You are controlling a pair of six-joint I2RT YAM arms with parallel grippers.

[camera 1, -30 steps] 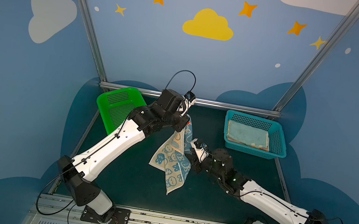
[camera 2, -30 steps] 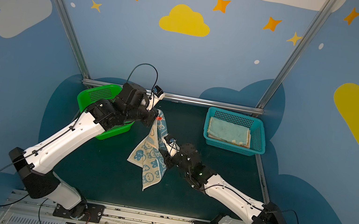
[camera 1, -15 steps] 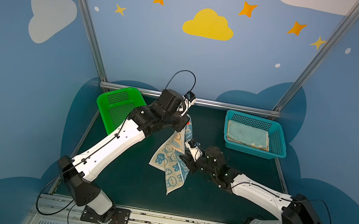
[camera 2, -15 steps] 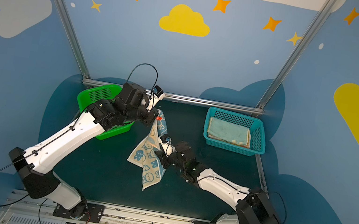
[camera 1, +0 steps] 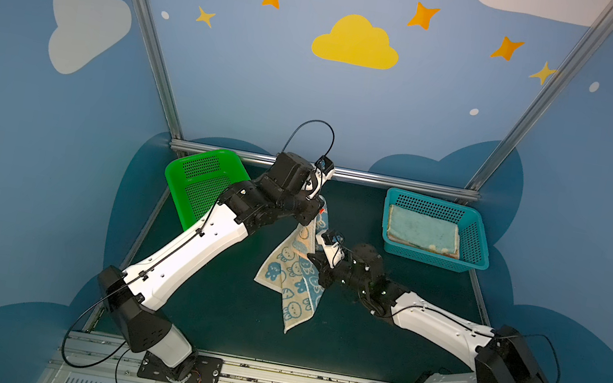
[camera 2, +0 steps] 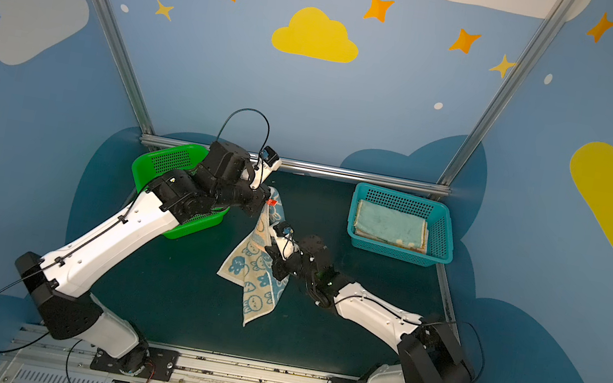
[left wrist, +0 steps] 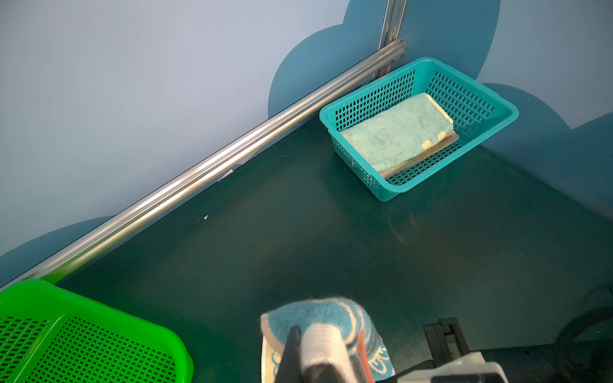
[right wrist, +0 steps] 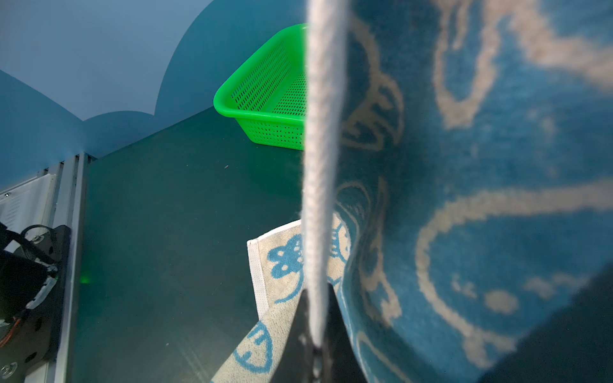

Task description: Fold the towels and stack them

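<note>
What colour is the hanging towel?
The towel is blue and cream with rabbits; a top view shows it best.

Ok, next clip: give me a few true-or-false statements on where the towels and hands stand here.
1. The left hand grips the blue towel by its upper end. True.
2. The right hand is open, clear of the towel. False: it is shut on the towel's edge.
3. The teal basket holds folded towels. True.
4. The blue towel lies spread out flat. False: it hangs from the left hand.
</note>
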